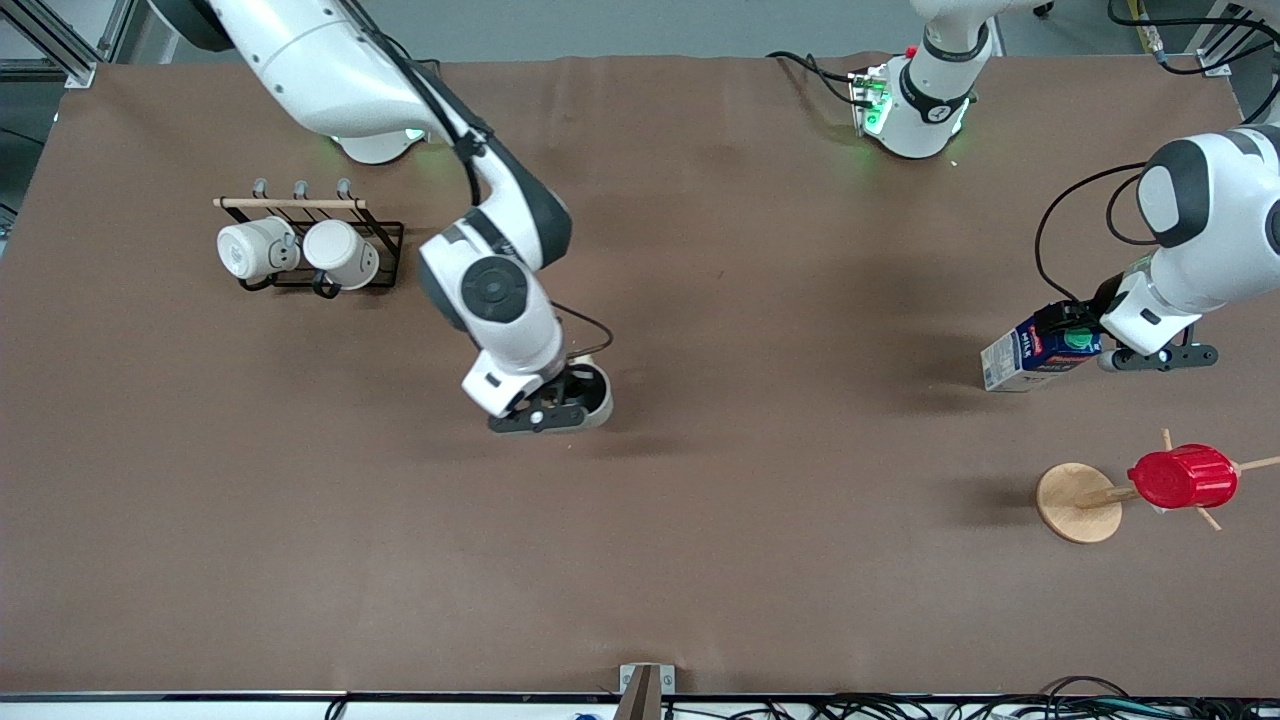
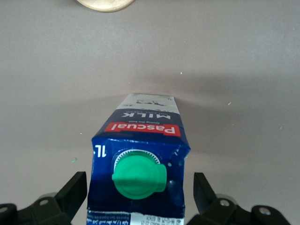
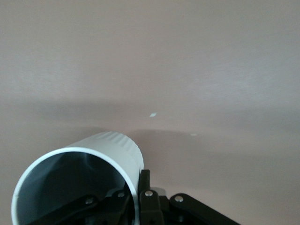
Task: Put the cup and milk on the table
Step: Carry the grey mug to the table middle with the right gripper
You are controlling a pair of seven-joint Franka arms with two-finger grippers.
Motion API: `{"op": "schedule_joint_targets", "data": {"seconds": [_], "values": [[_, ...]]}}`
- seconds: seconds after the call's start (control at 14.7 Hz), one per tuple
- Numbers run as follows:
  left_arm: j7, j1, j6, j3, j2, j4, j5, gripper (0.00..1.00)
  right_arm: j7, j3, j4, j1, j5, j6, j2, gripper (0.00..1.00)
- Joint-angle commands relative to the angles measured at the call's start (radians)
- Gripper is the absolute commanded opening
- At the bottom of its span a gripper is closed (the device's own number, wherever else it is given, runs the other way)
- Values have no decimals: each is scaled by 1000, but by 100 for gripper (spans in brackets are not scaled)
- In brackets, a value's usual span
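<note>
The cup [image 1: 597, 392], beige-white with a dark inside, is near the middle of the brown table [image 1: 760, 560]. My right gripper [image 1: 545, 408] is shut on its rim wall, one finger [image 3: 145, 182] outside and the other inside the cup [image 3: 110, 146]. I cannot tell whether the cup's base touches the table. The milk [image 1: 1035, 358], a dark blue carton with a red label and green cap, stands toward the left arm's end. My left gripper [image 1: 1080, 345] is open astride the milk [image 2: 140, 131], with a gap showing beside one finger [image 2: 202, 187].
A black wire rack [image 1: 385, 240] with a wooden bar holds two white mugs [image 1: 300, 250] toward the right arm's end. A wooden peg stand [image 1: 1075, 500] carrying a red ribbed cup [image 1: 1182, 477] is nearer the front camera than the milk.
</note>
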Motion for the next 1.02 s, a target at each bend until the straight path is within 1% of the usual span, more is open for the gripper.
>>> {"op": "schedule_joint_targets", "data": {"seconds": [0.0, 0.2, 0.34, 0.48, 0.81, 0.95], "values": [[15, 9, 12, -4, -4, -8, 17, 100, 134, 7, 34, 25, -65, 28, 45, 0], [15, 9, 12, -4, -12, -19, 16, 100, 177, 30, 34, 43, -67, 31, 52, 0], [15, 24, 9, -4, -17, -28, 16, 100, 217, 45, 34, 67, -100, 29, 68, 1], [15, 33, 6, -6, -20, -37, 17, 100, 251, 47, 33, 69, -148, 29, 75, 1], [15, 33, 0, -6, -26, -45, 16, 100, 276, 48, 28, 80, -171, 32, 97, 3], [15, 33, 0, -8, -26, -45, 16, 100, 289, 48, 28, 83, -176, 32, 100, 6]]}}
